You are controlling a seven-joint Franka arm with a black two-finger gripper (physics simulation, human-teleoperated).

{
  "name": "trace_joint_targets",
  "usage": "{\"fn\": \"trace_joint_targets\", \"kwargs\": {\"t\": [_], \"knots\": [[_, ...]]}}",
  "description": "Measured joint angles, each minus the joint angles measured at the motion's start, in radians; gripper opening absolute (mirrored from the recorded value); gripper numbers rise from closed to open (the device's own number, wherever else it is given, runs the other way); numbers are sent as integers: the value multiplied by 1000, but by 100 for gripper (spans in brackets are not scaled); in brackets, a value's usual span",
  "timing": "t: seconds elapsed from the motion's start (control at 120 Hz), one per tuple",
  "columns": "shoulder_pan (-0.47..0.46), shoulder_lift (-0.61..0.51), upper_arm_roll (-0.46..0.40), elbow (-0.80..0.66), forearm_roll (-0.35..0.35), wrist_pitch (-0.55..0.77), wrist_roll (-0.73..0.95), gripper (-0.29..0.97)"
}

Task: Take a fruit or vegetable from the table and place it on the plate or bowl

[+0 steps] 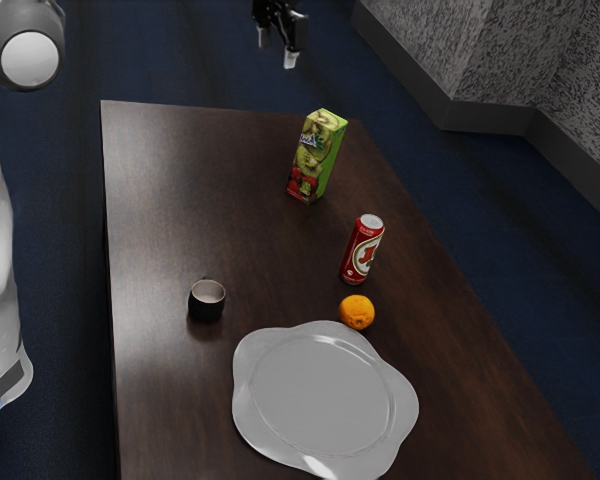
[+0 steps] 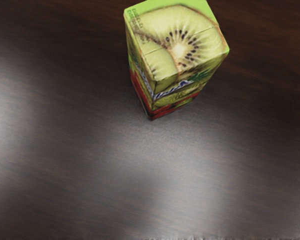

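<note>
A small orange [image 1: 357, 312] lies on the dark wooden table [image 1: 180, 200], just beyond the far right rim of a pale grey wavy-edged plate [image 1: 320, 398] near the table's front. The plate holds nothing. My black gripper [image 1: 278, 50] hangs high over the table's far edge, well away from the orange, open with nothing between its fingers.
A green kiwi juice carton [image 1: 316, 156] stands upright below my hand, and in the wrist view the carton [image 2: 172, 55] is seen from above. A red soda can [image 1: 362, 249] stands just behind the orange. A small dark cup [image 1: 207, 299] sits left of the plate.
</note>
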Motion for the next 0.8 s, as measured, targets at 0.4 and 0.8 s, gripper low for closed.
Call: {"fn": "trace_joint_targets", "kwargs": {"t": [0.4, 0.8], "knots": [[-102, 98, -173, 371, 64, -113, 8, 66], [181, 253, -653, 166, 77, 5, 5, 66]]}}
